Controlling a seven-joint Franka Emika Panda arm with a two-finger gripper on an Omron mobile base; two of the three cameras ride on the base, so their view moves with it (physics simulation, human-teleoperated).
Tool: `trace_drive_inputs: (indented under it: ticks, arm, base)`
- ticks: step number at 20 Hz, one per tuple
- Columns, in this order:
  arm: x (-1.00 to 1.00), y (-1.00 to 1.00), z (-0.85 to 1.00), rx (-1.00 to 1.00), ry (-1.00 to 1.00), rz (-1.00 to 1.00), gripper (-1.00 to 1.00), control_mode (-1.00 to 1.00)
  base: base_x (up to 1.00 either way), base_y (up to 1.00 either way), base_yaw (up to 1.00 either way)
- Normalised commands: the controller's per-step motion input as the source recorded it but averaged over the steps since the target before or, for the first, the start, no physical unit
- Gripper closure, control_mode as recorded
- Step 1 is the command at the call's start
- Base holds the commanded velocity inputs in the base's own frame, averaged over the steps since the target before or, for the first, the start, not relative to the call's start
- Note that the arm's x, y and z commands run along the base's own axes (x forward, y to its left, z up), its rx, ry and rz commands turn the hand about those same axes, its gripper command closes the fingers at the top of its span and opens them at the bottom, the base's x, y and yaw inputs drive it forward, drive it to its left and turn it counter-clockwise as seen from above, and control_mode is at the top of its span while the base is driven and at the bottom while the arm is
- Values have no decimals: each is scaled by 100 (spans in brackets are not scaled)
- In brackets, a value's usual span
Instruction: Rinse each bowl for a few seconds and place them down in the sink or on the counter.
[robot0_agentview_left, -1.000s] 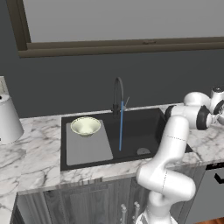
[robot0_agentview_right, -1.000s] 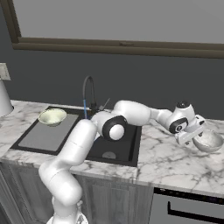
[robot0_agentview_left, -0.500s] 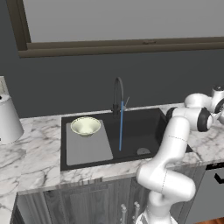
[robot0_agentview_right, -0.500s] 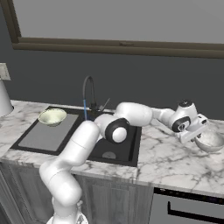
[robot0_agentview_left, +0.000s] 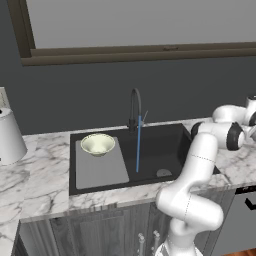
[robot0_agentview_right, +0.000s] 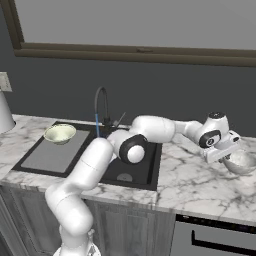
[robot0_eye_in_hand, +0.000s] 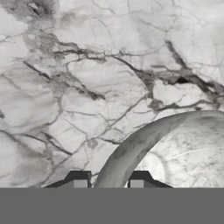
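step: picking up second bowl (robot0_agentview_right: 242, 162), counter right of sink (robot0_agentview_right: 150, 165) | my claw (robot0_eye_in_hand: 107, 183) pinched on its rim | next: lift, carry under faucet (robot0_agentview_right: 101, 107)

Two small round bowls: a pale cream one (robot0_agentview_right: 59, 133) on the sink's grey drainboard, a grey one (robot0_agentview_right: 241, 162) at the counter's right end. One tall white cylinder (robot0_agentview_left: 10, 136).
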Motion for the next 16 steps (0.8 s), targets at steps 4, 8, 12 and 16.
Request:
trace_drive_inputs:
  ticks: [4, 8, 12, 16]
  arm:
    - [-38, 33, 16, 1, -2, -1, 100, -100]
    - [-32, 47, 7, -6, -10, 0, 100, -100]
    - [-27, 48, 6, -9, -12, 0, 100, -100]
    - [-27, 47, 15, -8, -12, 0, 100, -100]
  base:
    - [0, 0, 0]
    - [0, 0, 0]
    - [0, 0, 0]
    - [0, 0, 0]
